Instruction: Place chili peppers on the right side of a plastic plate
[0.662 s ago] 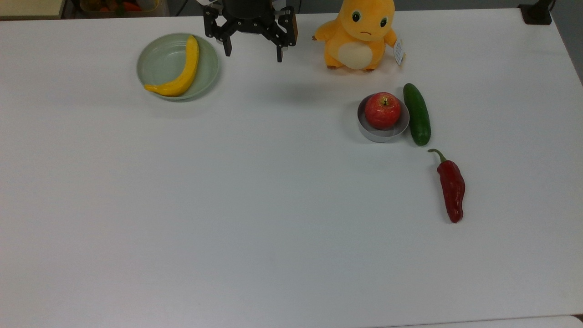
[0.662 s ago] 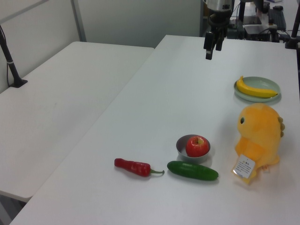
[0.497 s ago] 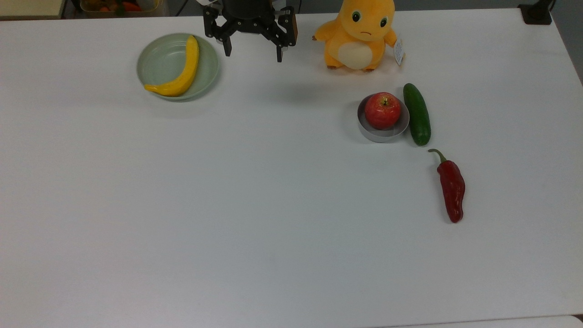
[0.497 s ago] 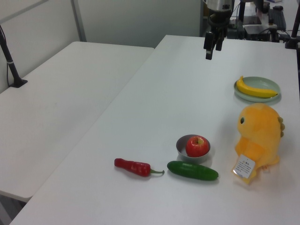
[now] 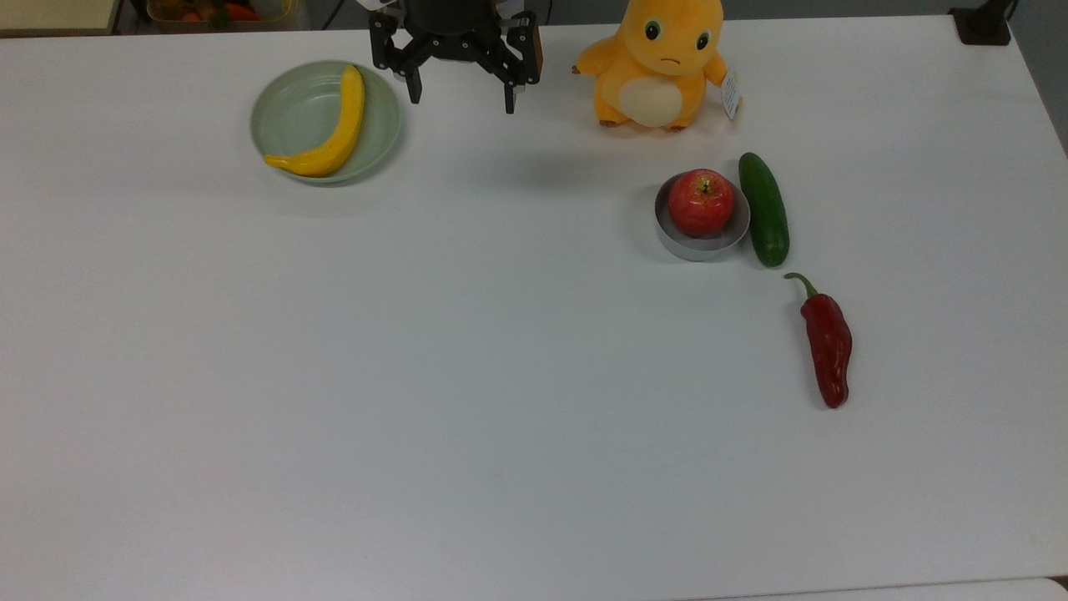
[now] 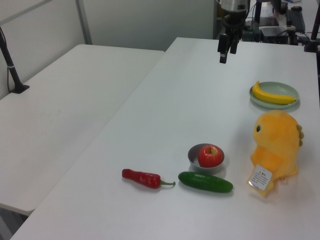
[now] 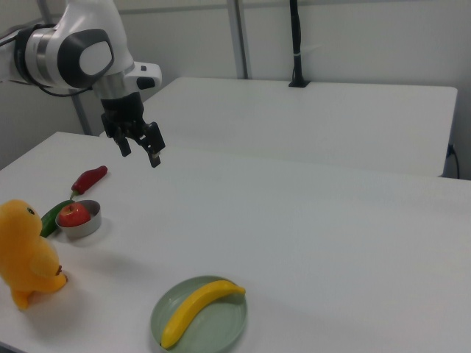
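Observation:
The dark red wrinkled chili pepper (image 5: 828, 346) with its curved green stem lies on the table at the top view's right, also seen at the chili pepper (image 6: 142, 178) and chili pepper (image 7: 90, 179). The pale green plastic plate (image 5: 294, 108) holds a yellow banana (image 5: 332, 132); plate (image 6: 286, 90), plate (image 7: 221, 328). My gripper (image 5: 460, 90) hangs open in the air just right of the plate in the top view, far from the chili, with nothing between its fingers; gripper (image 6: 223, 52), gripper (image 7: 140, 150).
A grey round dish (image 5: 699, 240) holds a red apple (image 5: 701, 202), with a dark green cucumber (image 5: 764, 209) beside it. An orange plush toy (image 5: 659, 58) stands at the back. A second white table (image 6: 60, 110) adjoins.
The gripper has stayed practically still; everything on the table stays in place.

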{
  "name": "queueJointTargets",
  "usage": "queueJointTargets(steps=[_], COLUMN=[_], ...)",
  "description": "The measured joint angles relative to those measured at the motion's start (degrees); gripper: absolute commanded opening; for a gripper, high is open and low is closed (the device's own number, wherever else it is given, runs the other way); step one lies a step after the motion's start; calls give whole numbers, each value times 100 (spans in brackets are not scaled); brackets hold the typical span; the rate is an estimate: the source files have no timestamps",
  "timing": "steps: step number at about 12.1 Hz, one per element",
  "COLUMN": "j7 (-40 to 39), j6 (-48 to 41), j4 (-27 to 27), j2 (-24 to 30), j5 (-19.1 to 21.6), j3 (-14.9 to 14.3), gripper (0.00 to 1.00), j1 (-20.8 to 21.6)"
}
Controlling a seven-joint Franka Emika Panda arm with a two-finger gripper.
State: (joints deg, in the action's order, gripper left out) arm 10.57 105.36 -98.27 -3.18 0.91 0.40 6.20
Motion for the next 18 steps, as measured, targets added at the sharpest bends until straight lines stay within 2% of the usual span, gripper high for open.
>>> queueJointTargets(steps=[2,7,10,12,14,16,18], j7=[-11,-13,944,1600,1955,2205,2909], j6=[0,200,1077,1584,1634,1784,2367], j4=[-3,-12,-6,222,833,1175,1263], j2=[-2,-88,-512,-869,-1311,-1691,-2031], j5=[0,1,-1,-18,-230,-537,-1188], j3=[22,320,722,817,840,855,865], gripper=[100,100,100,100,100,100,100], j1=[-6,-112,-152,-112,89,400,806])
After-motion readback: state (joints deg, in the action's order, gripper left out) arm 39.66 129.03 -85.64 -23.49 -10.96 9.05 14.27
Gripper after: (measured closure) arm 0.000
